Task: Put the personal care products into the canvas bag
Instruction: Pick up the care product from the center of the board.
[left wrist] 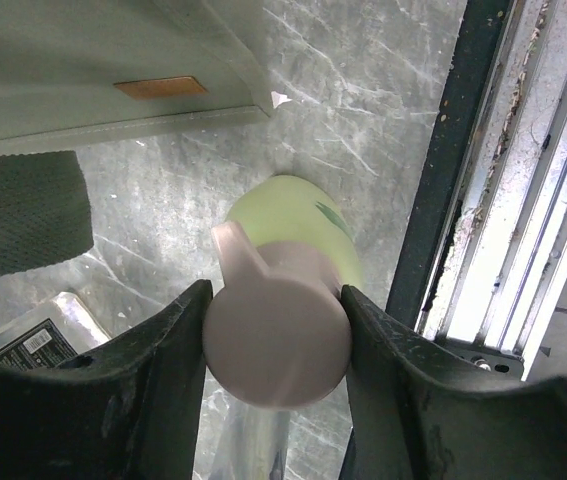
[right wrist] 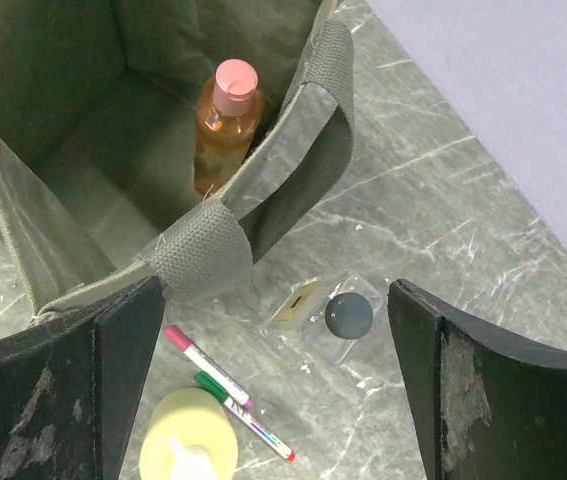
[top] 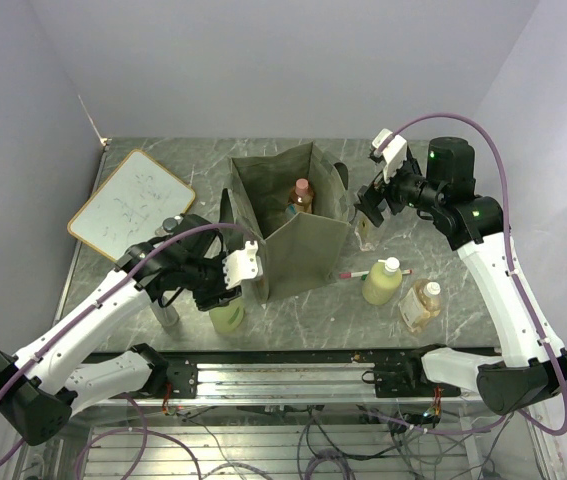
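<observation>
The olive canvas bag (top: 308, 240) stands open mid-table with a slim orange bottle (top: 301, 195) inside it. My left gripper (top: 231, 290) is shut on the white cap (left wrist: 278, 335) of a yellow-green bottle (left wrist: 298, 215) that stands just in front of the bag's left corner. My right gripper (top: 368, 207) hangs open beside the bag's right handle (right wrist: 308, 150), above a clear flat bottle with a dark cap (right wrist: 348, 315). Its fingers (right wrist: 98, 340) hold nothing. Another yellow-green bottle (top: 383, 282) and an amber square bottle (top: 421, 305) stand at the front right.
A red-green-white pen (top: 363, 272) lies between the bag and the right-hand bottles. A wood-framed whiteboard (top: 131, 203) lies at the back left. A grey tube (top: 166, 315) stands under the left arm. The metal rail (left wrist: 443, 170) runs along the near table edge.
</observation>
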